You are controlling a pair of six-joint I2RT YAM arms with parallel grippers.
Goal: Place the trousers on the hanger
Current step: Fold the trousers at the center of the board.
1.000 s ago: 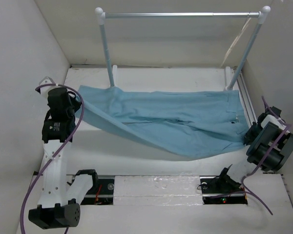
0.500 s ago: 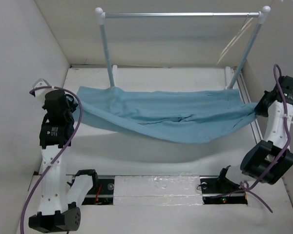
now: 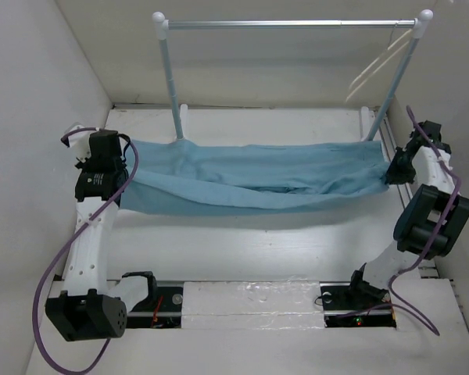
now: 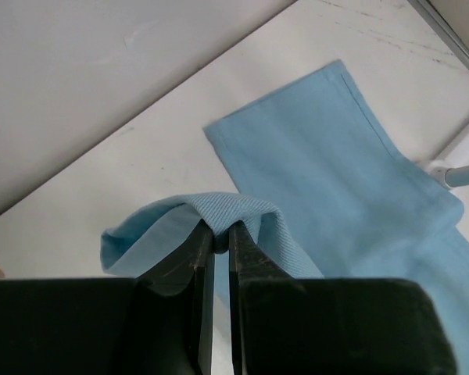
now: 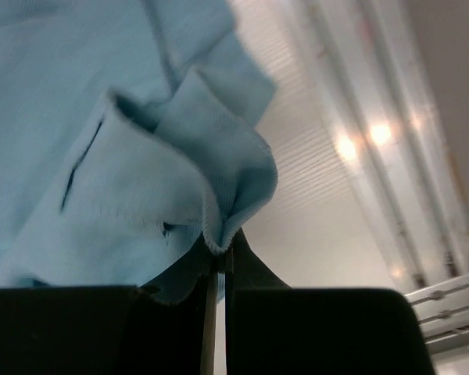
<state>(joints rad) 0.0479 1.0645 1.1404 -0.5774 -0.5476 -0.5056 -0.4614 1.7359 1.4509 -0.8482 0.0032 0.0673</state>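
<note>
The sky-blue trousers (image 3: 250, 176) hang stretched left to right between my two grippers, above the white table. My left gripper (image 3: 127, 162) is shut on the leg end at the left; in the left wrist view its jaws (image 4: 219, 234) pinch a fold of the trousers (image 4: 352, 148). My right gripper (image 3: 392, 168) is shut on the waist end at the right; in the right wrist view it (image 5: 223, 254) grips the waist edge of the trousers (image 5: 125, 141). The pale beige hanger (image 3: 375, 69) hangs from the right end of the rail, behind and above the right gripper.
A metal clothes rail (image 3: 289, 23) on white posts stands at the back of the table, just behind the trousers. Its foot shows in the left wrist view (image 4: 453, 172). White walls close in on the left, back and right. The arm bases sit at the near edge.
My right gripper has swung from the near right up and back with the waist end. The trousers now hang tauter and narrower between the grippers. The left gripper shifted slightly back.
</note>
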